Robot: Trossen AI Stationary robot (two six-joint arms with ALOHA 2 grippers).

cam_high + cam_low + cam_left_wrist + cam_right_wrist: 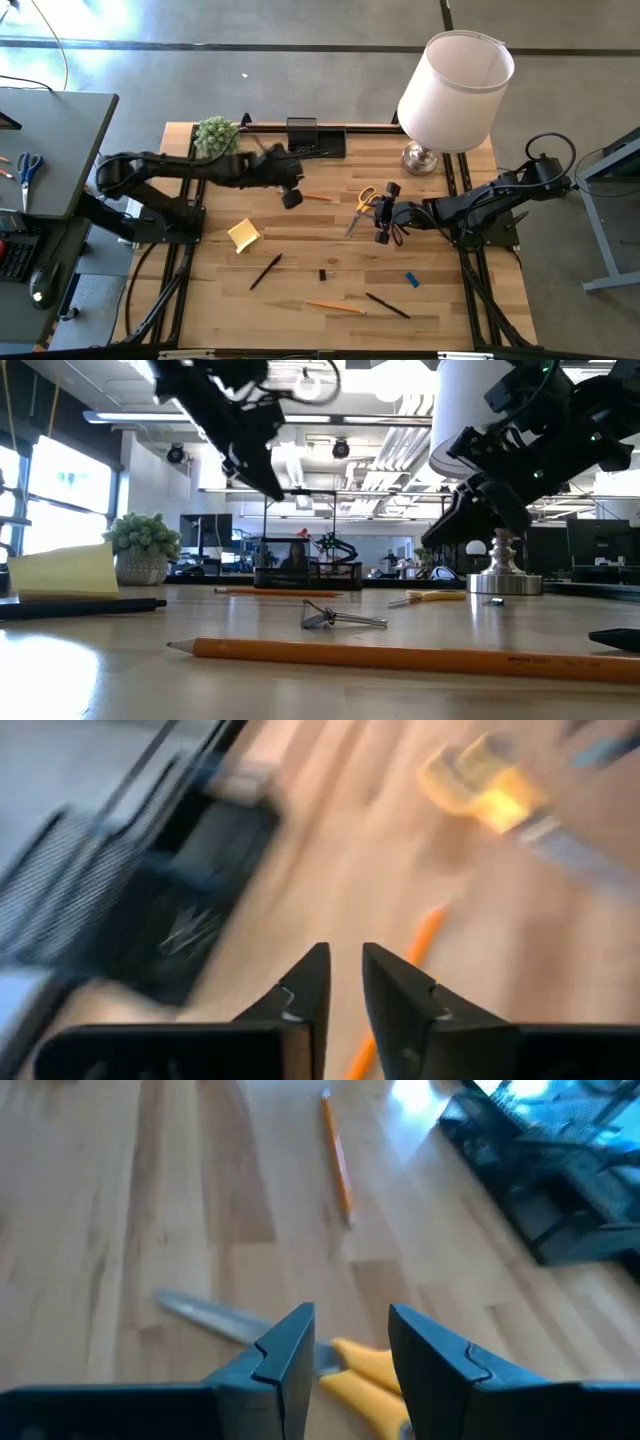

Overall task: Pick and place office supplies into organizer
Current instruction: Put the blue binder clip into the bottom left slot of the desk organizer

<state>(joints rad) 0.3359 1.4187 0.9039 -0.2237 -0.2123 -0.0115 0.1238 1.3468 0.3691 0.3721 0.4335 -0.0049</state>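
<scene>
Right hand (345, 1350) low over scissors (365, 1370)

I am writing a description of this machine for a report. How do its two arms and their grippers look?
Both arms are dark, almost black, built of jointed segments, with black cables looping beside them. The left gripper and the right gripper each end in two dark, wedge-shaped fingers with stepped inner edges, mounted on a wide flat bar. No markings are visible.

White-shaded lamp (455, 90) on silver base at table's back right, small green plant (215, 135) at back left, wooden table (300, 255)
</scene>
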